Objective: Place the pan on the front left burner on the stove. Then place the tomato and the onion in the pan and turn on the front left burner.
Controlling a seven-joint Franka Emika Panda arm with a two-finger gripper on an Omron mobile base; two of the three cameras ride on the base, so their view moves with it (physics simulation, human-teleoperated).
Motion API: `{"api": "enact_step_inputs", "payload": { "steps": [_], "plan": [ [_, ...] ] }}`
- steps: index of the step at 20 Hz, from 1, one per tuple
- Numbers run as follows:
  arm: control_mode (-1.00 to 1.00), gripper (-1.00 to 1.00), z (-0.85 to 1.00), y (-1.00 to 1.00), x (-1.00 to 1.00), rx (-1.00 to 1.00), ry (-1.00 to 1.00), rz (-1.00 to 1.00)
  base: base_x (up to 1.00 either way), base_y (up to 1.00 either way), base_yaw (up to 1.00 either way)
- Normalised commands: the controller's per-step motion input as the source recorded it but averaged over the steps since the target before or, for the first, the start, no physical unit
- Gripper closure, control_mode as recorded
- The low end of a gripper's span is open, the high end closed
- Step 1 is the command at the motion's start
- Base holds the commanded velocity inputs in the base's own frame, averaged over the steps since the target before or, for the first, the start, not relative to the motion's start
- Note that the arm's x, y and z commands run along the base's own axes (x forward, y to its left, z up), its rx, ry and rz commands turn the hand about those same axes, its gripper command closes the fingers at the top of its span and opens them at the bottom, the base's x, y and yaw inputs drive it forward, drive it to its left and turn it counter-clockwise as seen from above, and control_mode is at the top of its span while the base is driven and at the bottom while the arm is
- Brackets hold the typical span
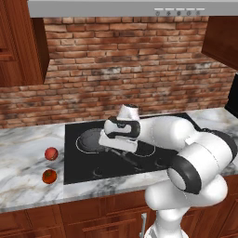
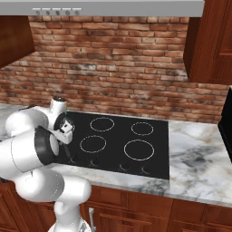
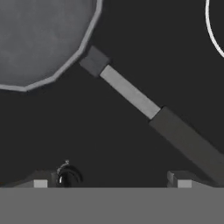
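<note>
My gripper (image 3: 111, 179) is spread wide, holding nothing, directly above the pan (image 3: 39, 39) handle.

Even flat light, soft blocky rendering

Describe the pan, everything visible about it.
The pan is a shallow round frying pan, dull grey inside with a paler rim, metal by its look, empty. A short dark bracket joins the bowl to a straight handle: a light grey neck first, then a long dark grip. It lies flat on the stove, on the black glass. In the left base view it sits at a white ring on the left of the stove, partly hidden by the arm. The end effector hangs open above the handle, touching nothing.
</note>
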Motion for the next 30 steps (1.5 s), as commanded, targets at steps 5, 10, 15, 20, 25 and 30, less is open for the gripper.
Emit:
{"api": "enact_step_inputs", "payload": {
  "steps": [5, 10, 15, 20, 25, 30],
  "plan": [
    [-1.00, -1.00, 0.46, 0.66, 0.00, -0.06, 0.07, 0.00, 0.00, 0.00, 0.00],
    [-1.00, -1.00, 0.00, 0.66, 0.00, -0.02, 0.22, 0.00, 0.00, 0.00, 0.00],
    [-1.00, -1.00, 0.01, 0.78, 0.00, 0.00, 0.20, 0.00, 0.00, 0.00, 0.00],
    [-1.00, -1.00, 0.07, 0.79, 0.00, -0.01, 0.16, 0.00, 0.00, 0.00, 0.00],
    [-1.00, -1.00, 0.02, 0.59, 0.00, -0.04, 0.16, 0.00, 0.00, 0.00, 0.00],
    [-1.00, -1.00, 0.02, 0.48, 0.00, -0.04, 0.07, 0.00, 0.00, 0.00, 0.00]
  ]
}}
